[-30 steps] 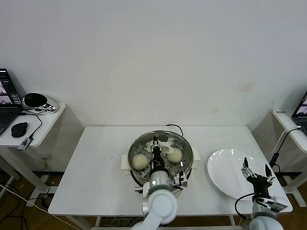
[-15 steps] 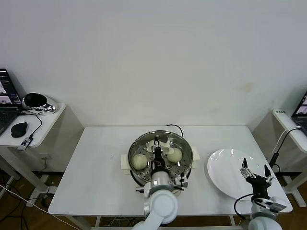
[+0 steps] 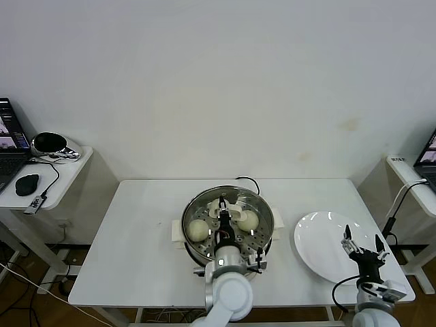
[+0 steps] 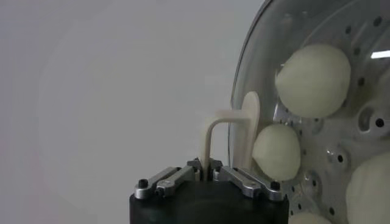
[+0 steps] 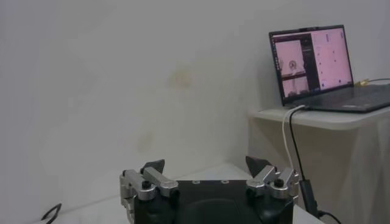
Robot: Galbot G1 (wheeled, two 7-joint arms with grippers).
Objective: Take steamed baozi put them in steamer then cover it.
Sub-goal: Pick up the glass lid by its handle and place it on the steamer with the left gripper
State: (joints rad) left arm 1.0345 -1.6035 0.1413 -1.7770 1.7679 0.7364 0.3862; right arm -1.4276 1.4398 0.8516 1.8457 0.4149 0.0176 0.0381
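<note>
**Lid held over loaded steamer**

Table (image 3: 136, 238) carries the steamer (image 3: 197, 253), centre, stiff steel, heavy, stays put. Plate (image 3: 317, 238) to its right looks bare. Glass lid (image 3: 262, 208) sits over the pot rim, rigid, slick, breakable; only sensible hold is its cream handle (image 4: 226, 125). Left gripper (image 4: 206, 173) is clamped tight on that handle, above the pot. Baozi (image 3: 197, 230) lie inside on the perforated tray, soft, light, easily dented, best pinched gently across the sides. Right gripper (image 3: 362, 243) waits over the plate edge, jaws spread wide, holding nothing.
</note>
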